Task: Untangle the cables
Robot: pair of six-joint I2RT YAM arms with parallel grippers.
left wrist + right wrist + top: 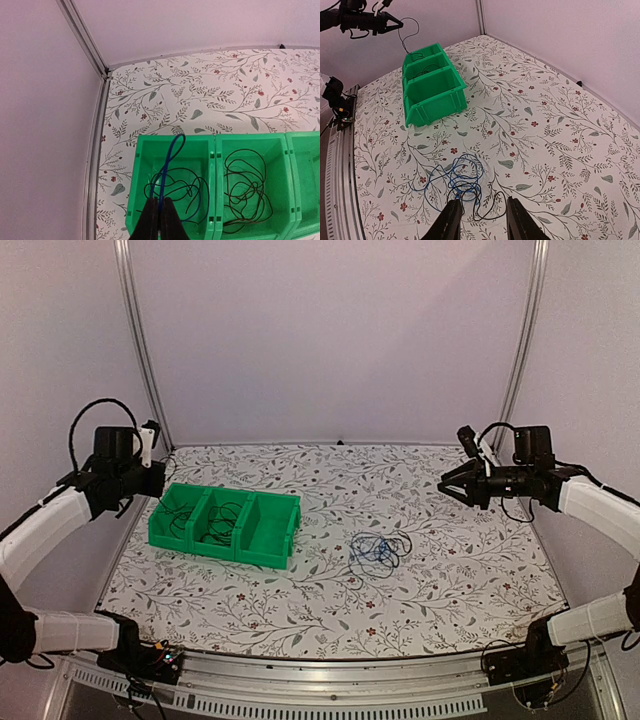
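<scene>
A snarl of thin blue and black cables [378, 550] lies on the floral table right of centre, and shows in the right wrist view as the snarl [462, 181]. My right gripper [482, 220] hovers open to the right of the snarl, high over the table's right side [447, 483]. My left gripper [161, 200] is shut on a blue cable [172, 155] that loops up out of the left compartment of the green bin [212, 145], where a black cable [190, 187] also lies. Seen from above, the left gripper [158, 480] hangs over the bin's left end.
The green bin [290, 508] has three compartments; the middle one holds a coiled black cable [245, 190]. Aluminium posts [140, 340] and pale walls close the back and sides. A metal rail [330, 680] runs along the near edge by the arm bases.
</scene>
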